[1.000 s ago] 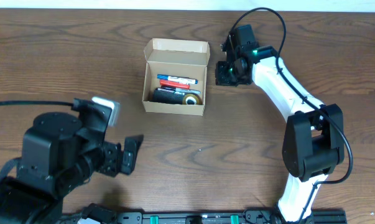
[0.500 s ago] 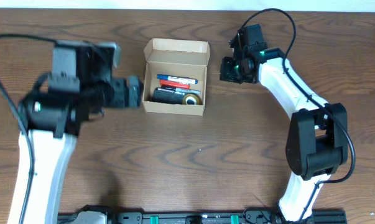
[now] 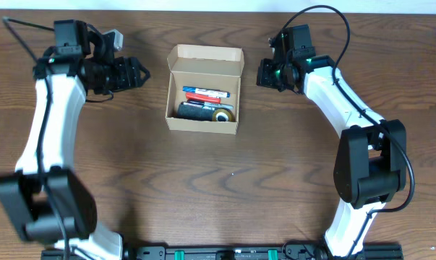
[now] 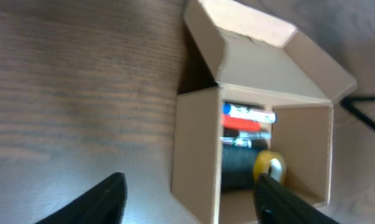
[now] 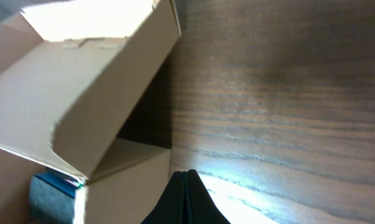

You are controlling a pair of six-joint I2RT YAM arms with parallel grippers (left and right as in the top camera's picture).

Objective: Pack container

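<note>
since a second ago the left gripper (image 3: 137, 74) has swung from the near left corner up to the far left and now points right at the container (image 3: 202, 124); the right gripper (image 3: 262, 74) has barely shifted. bare brown wooden table (image 3: 225, 188) fills the near half. beyond it, centre, the cardboard container sits open, with a black roll (image 3: 194, 111) and yellow tape (image 3: 222, 115) nearest, and red and blue markers (image 3: 205, 94) behind. its lid flap (image 3: 205, 58) stands up at the far side. left jaws are spread apart, empty, near the box's left side. right jaws are pressed together, empty, just right of the lid.
</note>
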